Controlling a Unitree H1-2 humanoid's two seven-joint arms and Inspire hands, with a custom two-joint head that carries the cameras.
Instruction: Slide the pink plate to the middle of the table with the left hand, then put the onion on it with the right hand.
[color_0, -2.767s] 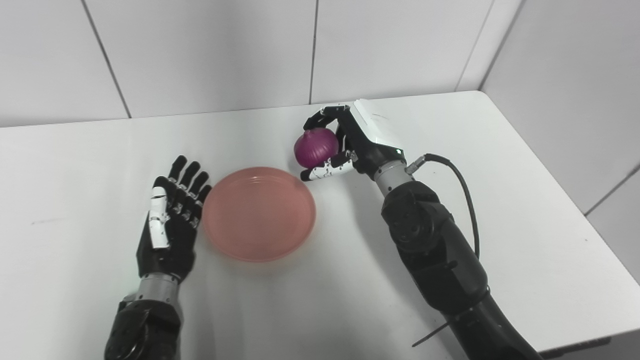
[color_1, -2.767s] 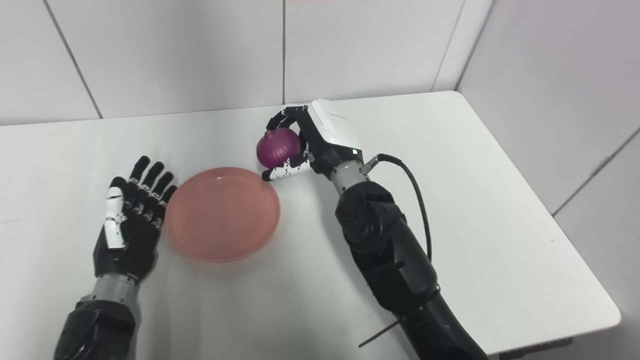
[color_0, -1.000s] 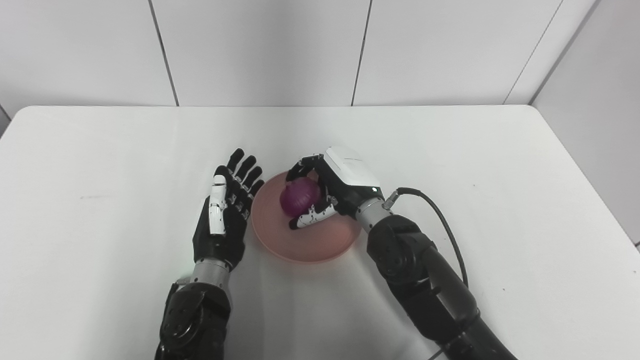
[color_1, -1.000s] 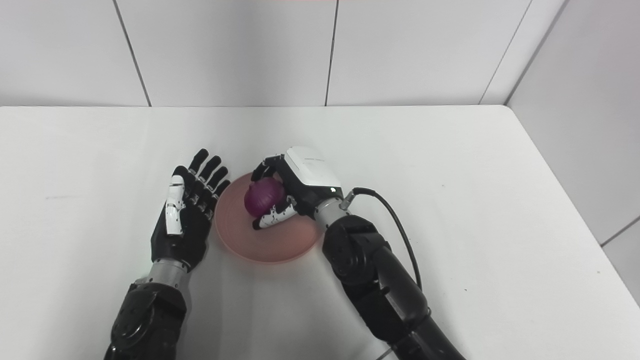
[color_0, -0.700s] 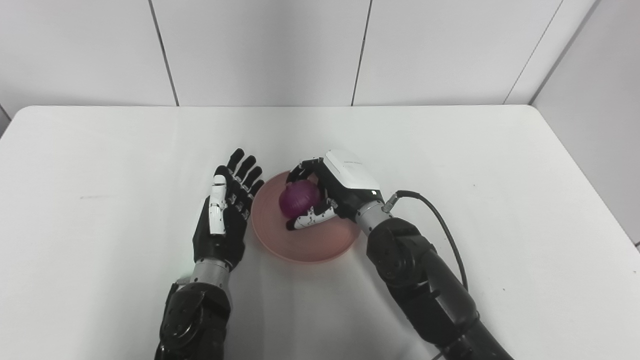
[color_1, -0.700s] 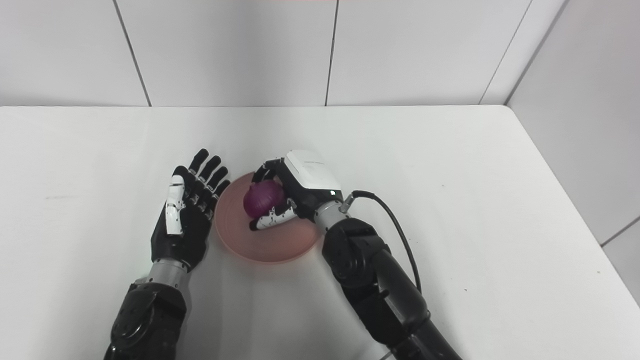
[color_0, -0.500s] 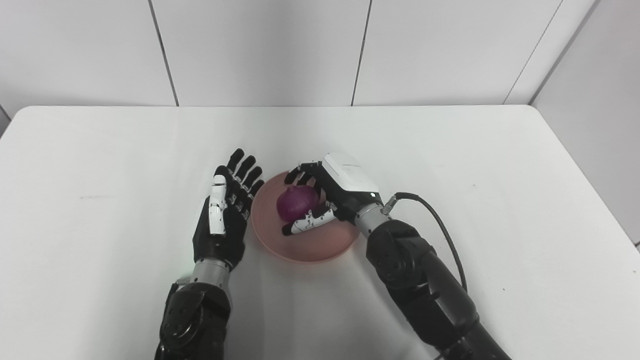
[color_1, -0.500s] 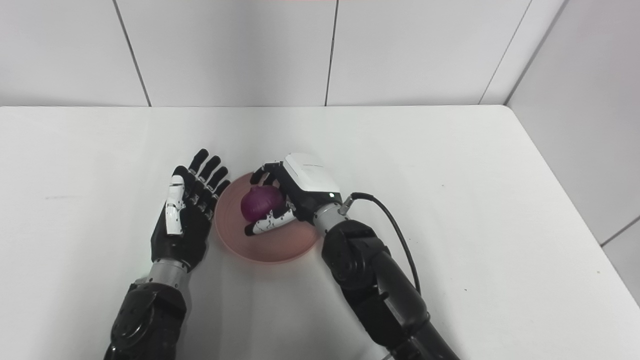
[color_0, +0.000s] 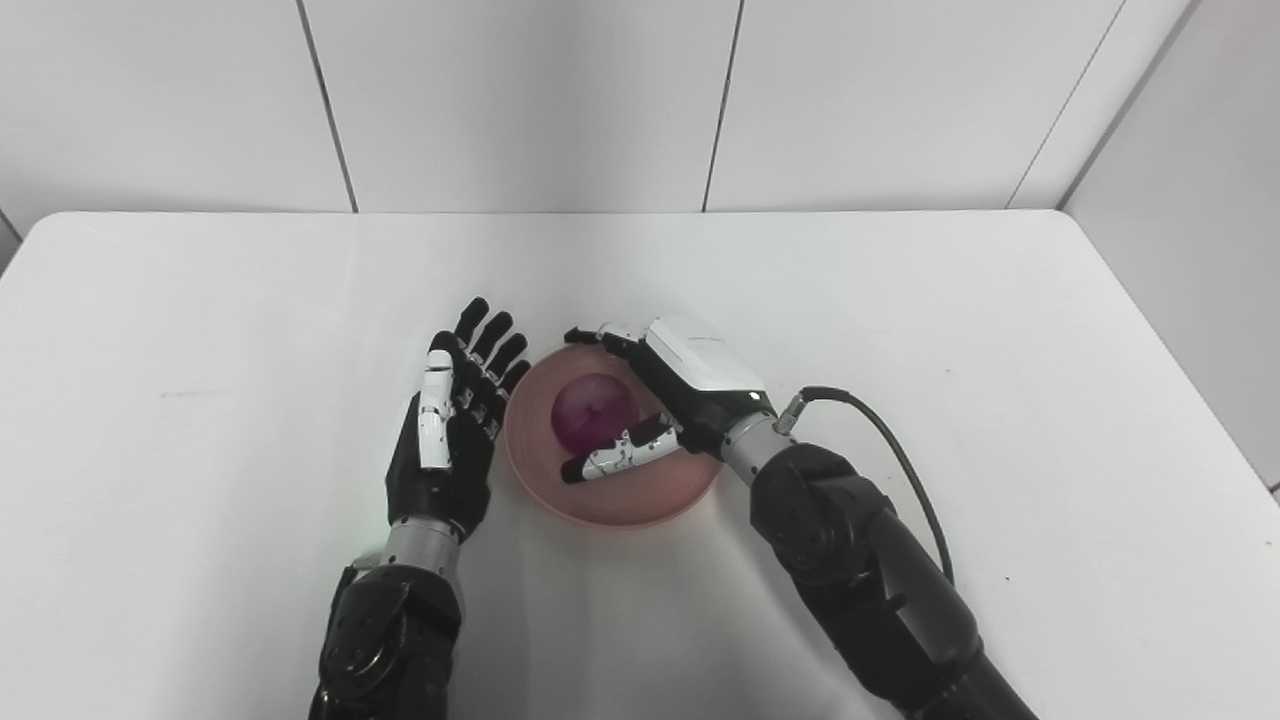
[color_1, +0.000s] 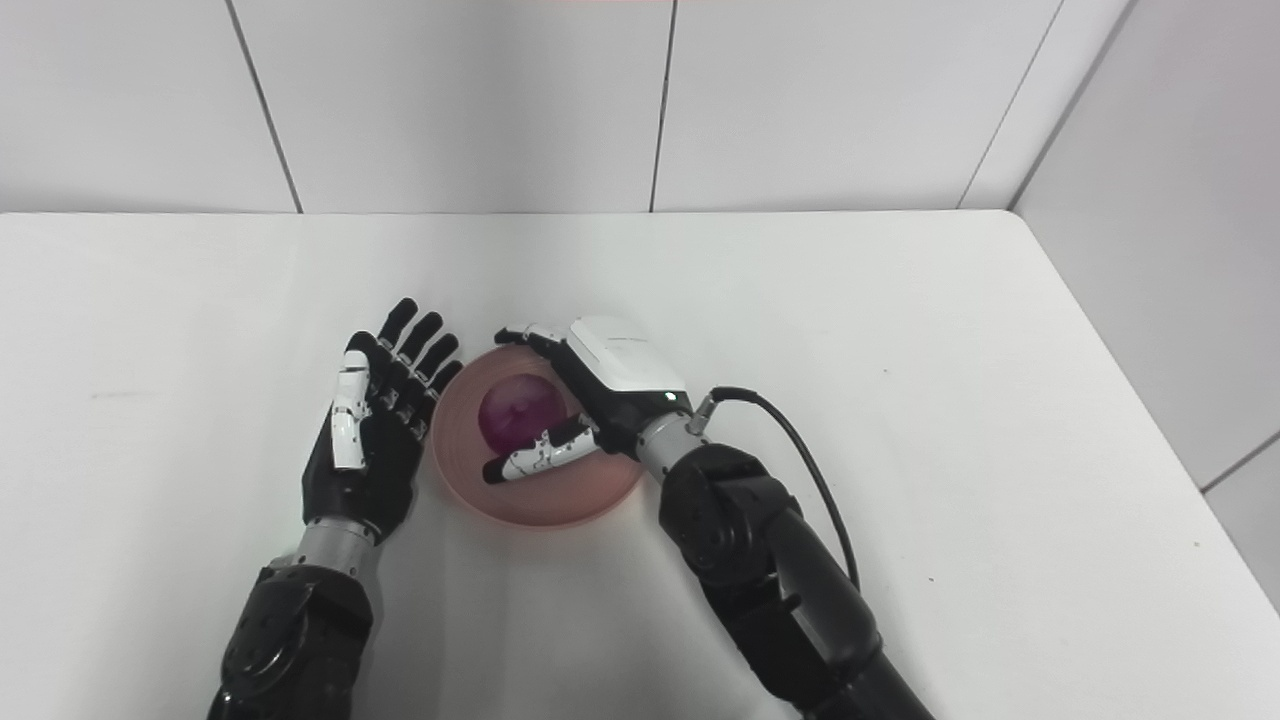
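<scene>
The pink plate (color_0: 640, 500) lies near the middle of the white table. The purple onion (color_0: 594, 412) rests in the plate, left of its centre. My right hand (color_0: 668, 395) is open around the onion, its fingers spread past the far side and its thumb along the near side, with gaps showing. My left hand (color_0: 450, 435) is open, its fingertips right beside the plate's left rim. The same shows in the right eye view: onion (color_1: 518, 412), plate (color_1: 580, 505).
The white table (color_0: 1000, 330) ends in tiled walls at the back and right. A black cable (color_0: 880, 430) loops from my right wrist over the table. A faint mark (color_0: 185, 394) lies at the left.
My right hand has lowered the onion into the plate and opened its fingers off it. The left hand has not moved. Since 2.8 s ago the camera view has shifted.
</scene>
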